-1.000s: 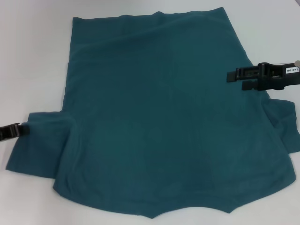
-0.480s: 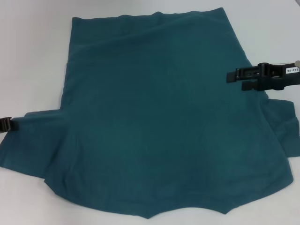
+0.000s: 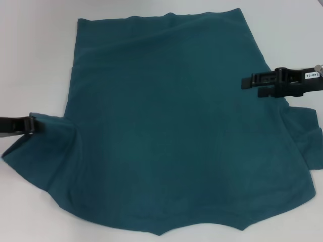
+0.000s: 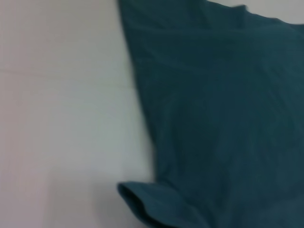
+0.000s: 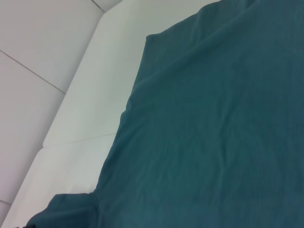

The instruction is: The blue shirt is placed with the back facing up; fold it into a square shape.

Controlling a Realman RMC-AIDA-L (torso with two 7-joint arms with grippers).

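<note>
The blue shirt point(image 3: 171, 126) lies spread on the white table point(image 3: 35, 60), plain side up, with its hem at the far end. My left gripper point(image 3: 30, 124) comes in from the left edge and is shut on the upper corner of the left sleeve point(image 3: 45, 151), which bunches up slightly at the grip. My right gripper point(image 3: 251, 85) is over the shirt's right side, above the right sleeve point(image 3: 305, 131), fingers apart with nothing between them. The left wrist view shows the shirt point(image 4: 218, 118) and a sleeve hem point(image 4: 137, 199). The right wrist view shows the shirt's body point(image 5: 213, 118).
Bare white tabletop point(image 3: 292, 35) surrounds the shirt on the left, far and right sides. The shirt's near edge runs to the bottom of the head view. In the right wrist view the table's far edge point(image 5: 90, 42) and the floor beyond it show.
My left gripper pulled the left sleeve outward to the left, then came back right and slightly farther away, lifting the sleeve corner. The right gripper shifted a little to the left.
</note>
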